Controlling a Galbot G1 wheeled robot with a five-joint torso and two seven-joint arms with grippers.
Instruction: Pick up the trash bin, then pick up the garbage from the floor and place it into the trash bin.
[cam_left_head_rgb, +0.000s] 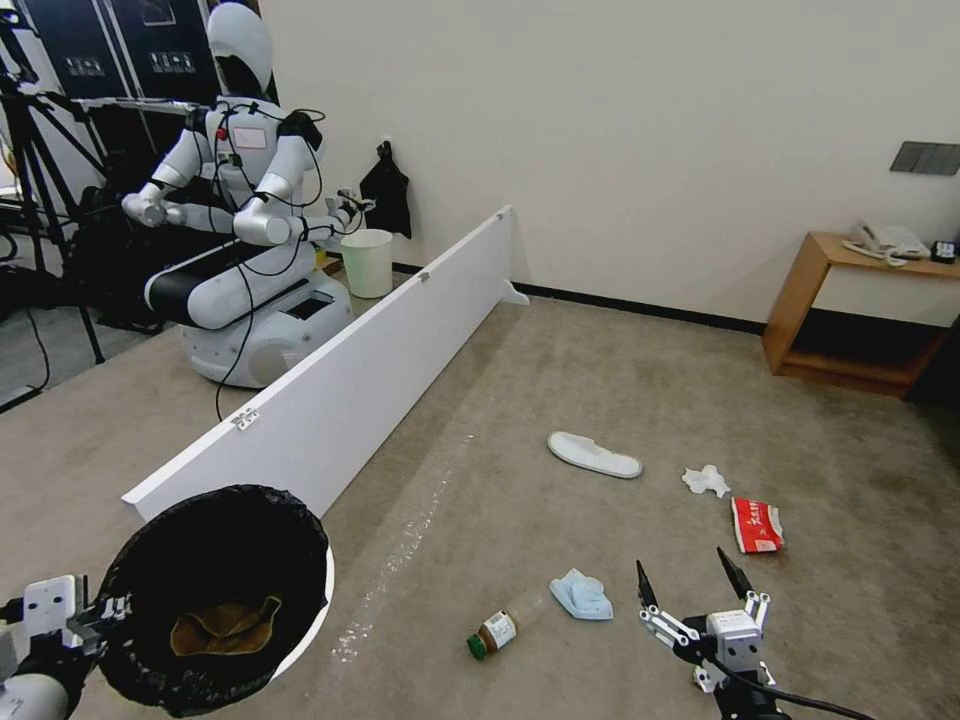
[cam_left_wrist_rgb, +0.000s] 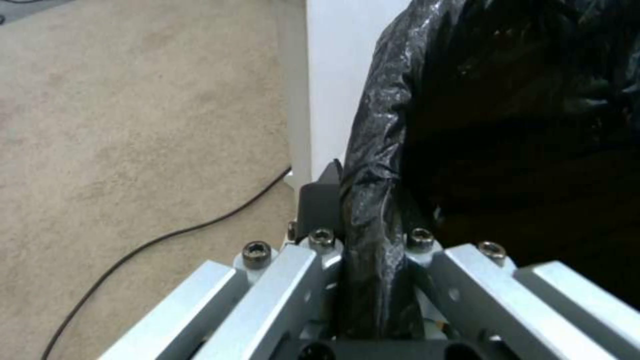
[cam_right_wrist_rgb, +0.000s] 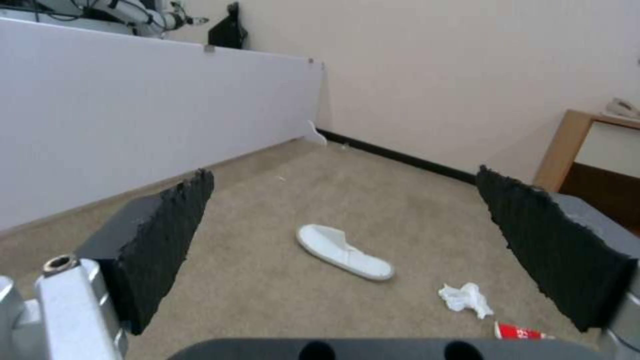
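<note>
Left gripper (cam_left_wrist_rgb: 373, 280) pinches the black-bagged round white trash bin (cam_left_head_rgb: 215, 590). Right gripper (cam_left_head_rgb: 695, 590), spread wide, should descend squarely onto the light-blue cloth (cam_left_head_rgb: 582, 595) beside it.

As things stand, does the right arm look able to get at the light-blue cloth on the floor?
Probably yes. The right gripper hangs open and empty just beside the light-blue cloth, with only bare carpet between them. The brown bottle lies on the cloth's far side, out of the way. The left gripper is busy holding the trash bin.

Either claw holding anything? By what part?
Left claw is shut on the bin, pinching its bag-covered rim. Right claw is open, holding nothing.
</note>
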